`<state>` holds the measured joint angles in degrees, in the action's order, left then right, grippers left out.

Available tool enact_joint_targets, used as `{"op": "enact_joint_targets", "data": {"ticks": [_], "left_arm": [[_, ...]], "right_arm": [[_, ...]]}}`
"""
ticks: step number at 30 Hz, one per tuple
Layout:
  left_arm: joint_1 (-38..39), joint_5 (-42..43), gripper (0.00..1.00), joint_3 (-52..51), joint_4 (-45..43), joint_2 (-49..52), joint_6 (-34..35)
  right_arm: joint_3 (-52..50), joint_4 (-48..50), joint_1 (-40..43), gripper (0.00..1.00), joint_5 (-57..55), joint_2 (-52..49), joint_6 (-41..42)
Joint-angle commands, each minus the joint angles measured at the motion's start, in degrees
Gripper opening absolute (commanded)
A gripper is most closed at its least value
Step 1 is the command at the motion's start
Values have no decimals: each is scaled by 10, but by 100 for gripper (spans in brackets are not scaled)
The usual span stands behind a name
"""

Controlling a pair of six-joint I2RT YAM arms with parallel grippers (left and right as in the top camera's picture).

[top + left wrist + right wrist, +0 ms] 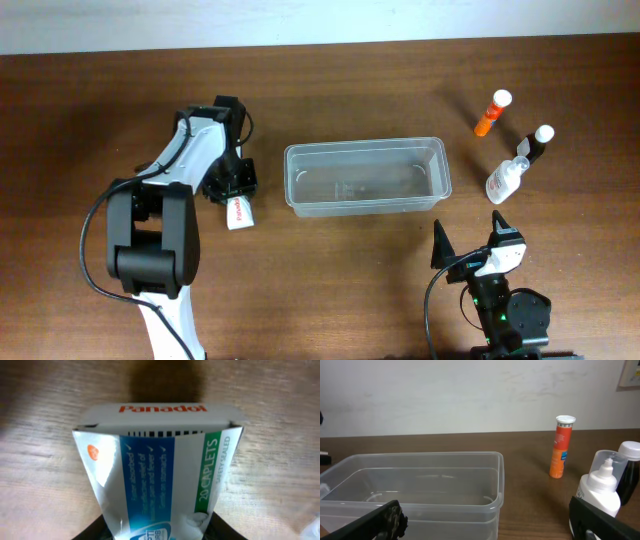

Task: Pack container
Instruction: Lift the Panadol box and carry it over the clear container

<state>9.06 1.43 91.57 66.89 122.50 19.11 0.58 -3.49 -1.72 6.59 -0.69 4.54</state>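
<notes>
Clear plastic, the container (366,180) sat mid-tabletop with nothing in it, so packing had barely begun. The left pincer (233,190) was clenched on the Panadol box (238,212) just off the container's left end. The right pincer (468,228) stood released near the front edge. An orange tube (492,113), a white bottle (507,180) and a dark bottle (538,143) waited toward the right edge.

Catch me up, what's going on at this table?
The left gripper is shut on the Panadol box, just left of the container, which is empty. The right gripper is open and holds nothing. The orange tube, dark bottle and white bottle stand untouched to the container's right.
</notes>
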Motion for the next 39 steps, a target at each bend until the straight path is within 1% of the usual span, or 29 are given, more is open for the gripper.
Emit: {"op": "enact_joint_targets", "data": {"ticks": [1,4,5,9,11,13,17,20,23,24,30,34,39], "left_arm": [[2,-2,43,74,41,6,-10],[2,-2,43,150,105,6,-10],[3,9,43,208,150,6,-10],[13,68,43,330,223,6,-41],[27,92,43,389,250,6,-62],[44,95,43,433,267,6,-75],[103,94,43,499,272,6,-129],[150,74,43,505,255,6,-163],[193,1,42,497,229,11,-171],[207,-11,42,492,220,14,-188],[277,-15,43,487,196,49,-312],[303,-16,43,487,174,65,-357],[308,-34,43,487,162,96,-372]], "right_arm": [[-3,-4,-5,98,5,4,4],[-3,-4,-5,98,5,4,4],[-3,-4,-5,98,5,4,3],[-3,-4,-5,98,5,4,4],[-3,-4,-5,98,5,4,3],[-3,-4,-5,98,5,4,3],[-3,-4,-5,98,5,4,3],[-3,-4,-5,98,5,4,3],[-3,-4,-5,98,5,4,4],[-3,-4,-5,98,5,4,3],[-3,-4,-5,98,5,4,4],[-3,-4,-5,98,5,4,3],[-3,-4,-5,98,5,4,3]]}}
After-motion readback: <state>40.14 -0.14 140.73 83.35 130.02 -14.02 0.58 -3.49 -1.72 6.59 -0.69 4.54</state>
